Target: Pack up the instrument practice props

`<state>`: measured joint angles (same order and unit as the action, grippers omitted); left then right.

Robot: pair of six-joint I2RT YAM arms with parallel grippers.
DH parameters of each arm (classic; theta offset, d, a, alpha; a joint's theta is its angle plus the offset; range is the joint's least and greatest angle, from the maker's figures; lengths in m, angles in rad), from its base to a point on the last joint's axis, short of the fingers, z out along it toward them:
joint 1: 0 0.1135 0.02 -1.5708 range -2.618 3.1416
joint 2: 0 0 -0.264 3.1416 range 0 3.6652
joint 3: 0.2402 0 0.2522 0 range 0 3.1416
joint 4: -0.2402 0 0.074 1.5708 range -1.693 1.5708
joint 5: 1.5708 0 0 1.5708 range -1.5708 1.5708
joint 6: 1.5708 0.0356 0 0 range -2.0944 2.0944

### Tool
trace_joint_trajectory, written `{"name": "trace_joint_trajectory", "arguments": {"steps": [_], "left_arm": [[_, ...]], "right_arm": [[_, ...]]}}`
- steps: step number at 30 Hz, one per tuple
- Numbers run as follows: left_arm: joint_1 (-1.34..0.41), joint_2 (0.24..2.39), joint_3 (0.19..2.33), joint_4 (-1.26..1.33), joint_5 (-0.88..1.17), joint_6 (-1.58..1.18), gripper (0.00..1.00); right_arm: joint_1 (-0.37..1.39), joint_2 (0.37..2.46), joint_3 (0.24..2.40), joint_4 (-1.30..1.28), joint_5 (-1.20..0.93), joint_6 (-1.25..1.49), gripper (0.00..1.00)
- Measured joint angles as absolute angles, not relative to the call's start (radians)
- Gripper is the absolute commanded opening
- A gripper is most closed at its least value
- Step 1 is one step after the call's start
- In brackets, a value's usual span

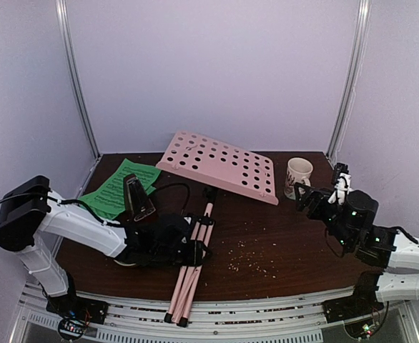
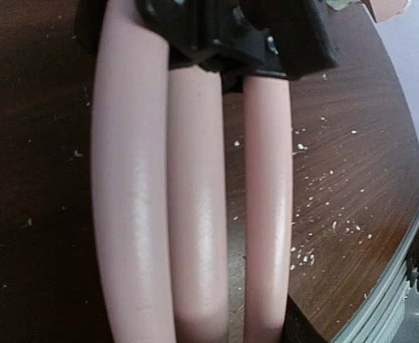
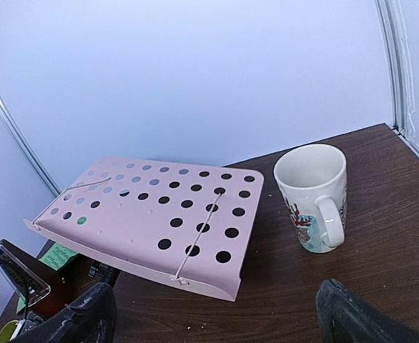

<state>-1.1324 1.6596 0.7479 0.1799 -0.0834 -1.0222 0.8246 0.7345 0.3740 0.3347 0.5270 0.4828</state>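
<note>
The pink music stand lies in one piece. Its perforated desk (image 1: 220, 166) rests tilted at the back of the table and also shows in the right wrist view (image 3: 159, 214). Its folded tripod legs (image 1: 190, 268) lie pointing to the near edge. My left gripper (image 1: 184, 250) is shut around the three legs (image 2: 195, 214) just below their black hub (image 2: 217, 36). The dark red metronome under its clear cover (image 1: 136, 196) stands on the green sheet-music pages (image 1: 115, 187) at the left. My right gripper (image 1: 306, 196) hovers open and empty, with the desk and mug ahead of its fingers (image 3: 360, 318).
A white mug (image 1: 297, 176) stands upright at the back right, next to the desk's right end; it also shows in the right wrist view (image 3: 313, 196). Crumbs (image 1: 242, 254) are scattered on the brown table (image 1: 281, 243). A black cable (image 1: 174, 187) loops by the metronome.
</note>
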Motion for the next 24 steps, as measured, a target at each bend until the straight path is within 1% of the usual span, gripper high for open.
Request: {"name": "trace_joint_trajectory", "arguments": {"steps": [13, 16, 20, 24], "left_arm": [[-1.132, 1.76, 0.897, -0.004, -0.089, -0.965, 0.01], [-1.128, 1.785, 0.935, -0.019, -0.091, -0.926, 0.05], [-1.12, 1.792, 0.948, -0.033, -0.091, -0.896, 0.13], [-1.113, 1.814, 0.996, -0.107, -0.121, -0.857, 0.22]], "right_arm": [[0.822, 0.666, 0.373, 0.253, 0.58, 0.469, 1.0], [0.822, 0.663, 0.373, 0.25, 0.583, 0.469, 1.0], [0.822, 0.662, 0.373, 0.241, 0.584, 0.469, 1.0], [0.822, 0.662, 0.373, 0.237, 0.584, 0.469, 1.0]]}}
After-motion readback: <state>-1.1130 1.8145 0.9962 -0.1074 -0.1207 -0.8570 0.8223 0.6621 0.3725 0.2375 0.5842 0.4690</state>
